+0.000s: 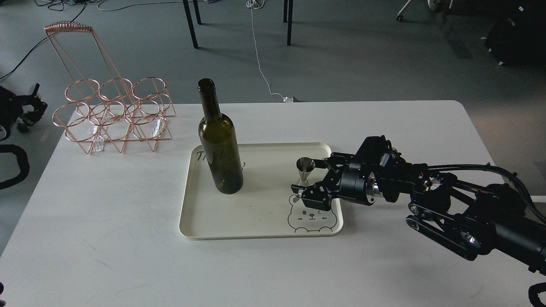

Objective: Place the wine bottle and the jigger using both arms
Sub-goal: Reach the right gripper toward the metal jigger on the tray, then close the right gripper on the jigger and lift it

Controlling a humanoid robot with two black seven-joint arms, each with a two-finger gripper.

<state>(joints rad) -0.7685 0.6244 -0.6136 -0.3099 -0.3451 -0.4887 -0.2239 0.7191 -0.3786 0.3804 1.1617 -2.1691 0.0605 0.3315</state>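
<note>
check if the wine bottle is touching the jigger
Apart. The head view shows bare tray between the wine bottle and the jigger.

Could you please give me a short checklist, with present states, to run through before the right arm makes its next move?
1. Tall dark olive-green glass bottle upright on the cream rectangular tray: ok.
2. Small shiny silver metal jigger upright on the tray: ok.
3. Right end effector at the jigger, fingers on either side: ok.
4. Fingers clamped on the jigger or free of it: free.
5. Gap between bottle and jigger: ok.
6. Left end effector off the table: ok.
</note>
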